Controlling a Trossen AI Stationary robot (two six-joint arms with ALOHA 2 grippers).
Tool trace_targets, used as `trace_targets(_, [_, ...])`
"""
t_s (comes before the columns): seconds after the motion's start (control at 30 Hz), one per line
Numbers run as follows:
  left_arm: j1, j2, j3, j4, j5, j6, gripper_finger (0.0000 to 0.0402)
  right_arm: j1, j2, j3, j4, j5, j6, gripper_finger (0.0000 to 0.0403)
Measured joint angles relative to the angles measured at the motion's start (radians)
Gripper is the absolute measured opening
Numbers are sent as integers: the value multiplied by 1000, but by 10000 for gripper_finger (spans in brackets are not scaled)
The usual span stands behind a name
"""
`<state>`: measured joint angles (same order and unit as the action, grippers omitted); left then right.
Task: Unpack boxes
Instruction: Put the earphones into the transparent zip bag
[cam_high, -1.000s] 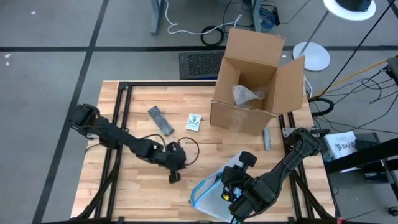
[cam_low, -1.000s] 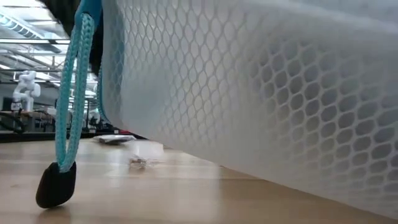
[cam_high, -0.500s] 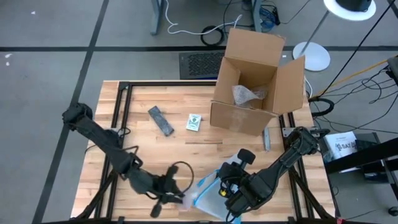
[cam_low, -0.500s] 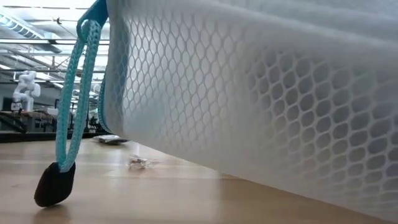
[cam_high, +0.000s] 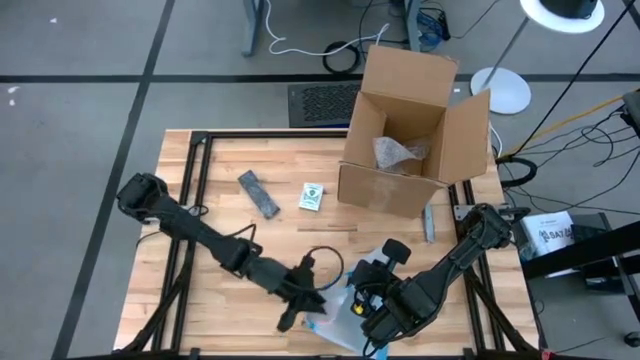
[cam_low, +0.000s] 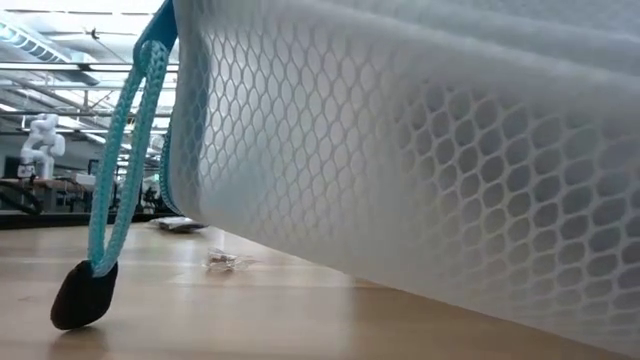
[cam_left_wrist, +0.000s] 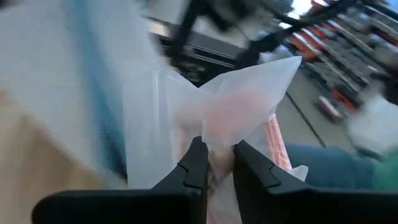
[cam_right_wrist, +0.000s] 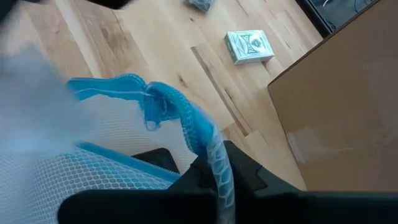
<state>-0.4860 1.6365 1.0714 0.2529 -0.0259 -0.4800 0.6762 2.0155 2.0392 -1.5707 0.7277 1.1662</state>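
While the open cardboard box (cam_high: 410, 130) stands at the upper right of the wooden table (cam_high: 230, 230) with crumpled clear plastic (cam_high: 398, 153) inside, both arms meet at the lower middle of the high view. The right gripper (cam_right_wrist: 219, 180) has its jaws clamped on the blue edge of a white mesh pouch (cam_high: 338, 305). The left gripper (cam_left_wrist: 214, 163) pinches, jaws narrow, a fold of thin translucent plastic film (cam_left_wrist: 239, 112) beside that pouch. A small green-and-white packet (cam_high: 312, 196) and a dark grey bar (cam_high: 258, 193) lie left of the box.
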Motion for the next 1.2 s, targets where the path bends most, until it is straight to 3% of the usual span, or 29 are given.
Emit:
trace_targets(0.43, [159,5,0,-71,-79,-117,57,10,0,0,-2,36,-3,0])
trace_targets(0.7, [163,42,0,-29,-78,-108,77,8,0,0,105,78,-82,0])
trace_targets(0.97, [147,51,0,-32,-90,-51,80,11,1,109,92,114,-90,0])
trace_targets(1.2, [102,51,0,40,-175,44,101,13,0,181,86,140,-92,0])
